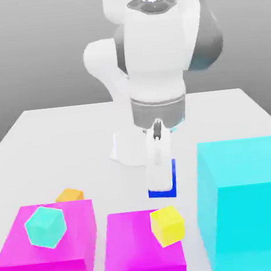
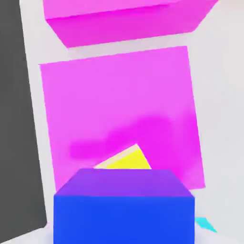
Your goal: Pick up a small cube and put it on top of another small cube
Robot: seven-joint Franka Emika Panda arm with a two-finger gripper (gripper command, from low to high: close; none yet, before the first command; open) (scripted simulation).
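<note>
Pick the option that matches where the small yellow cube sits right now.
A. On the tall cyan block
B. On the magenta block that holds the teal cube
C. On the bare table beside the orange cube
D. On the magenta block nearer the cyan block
D: the small yellow cube rests on the top face of the magenta block next to the tall cyan block, while the small teal cube sits on the other magenta block.

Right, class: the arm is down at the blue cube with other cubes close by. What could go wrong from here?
1. The blue cube sits low by the tool; a poor grip could let it slip.
2. The yellow cube on its magenta block is small, so stacking there may topple.
3. The big cyan block stands close; a swing could hit it.
</note>
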